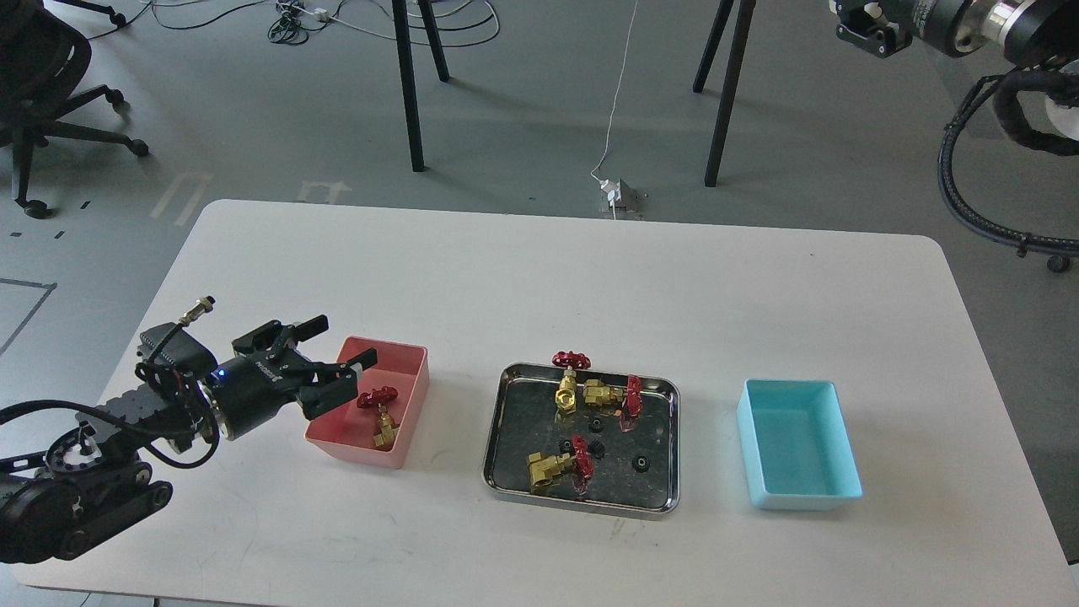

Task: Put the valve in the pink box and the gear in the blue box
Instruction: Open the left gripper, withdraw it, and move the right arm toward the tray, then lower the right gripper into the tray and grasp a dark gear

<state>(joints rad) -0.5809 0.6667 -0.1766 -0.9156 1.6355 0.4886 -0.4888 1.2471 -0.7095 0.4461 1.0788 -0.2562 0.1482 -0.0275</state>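
Note:
A brass valve with a red handwheel (381,415) lies inside the pink box (405,409) at the left of the table. My left gripper (337,344) is open and empty at the box's left rim, just above it. Three more valves (558,466) (566,381) (611,394) and several tiny black gears (641,462) sit in the steel tray (508,455) at the centre. The blue box (798,455) stands empty at the right. My right gripper (864,29) is high at the top right, off the table, its fingers out of view.
Chair and table legs (410,93) and cables stand on the floor behind the table. A bare white tabletop (539,287) stretches behind the tray and boxes.

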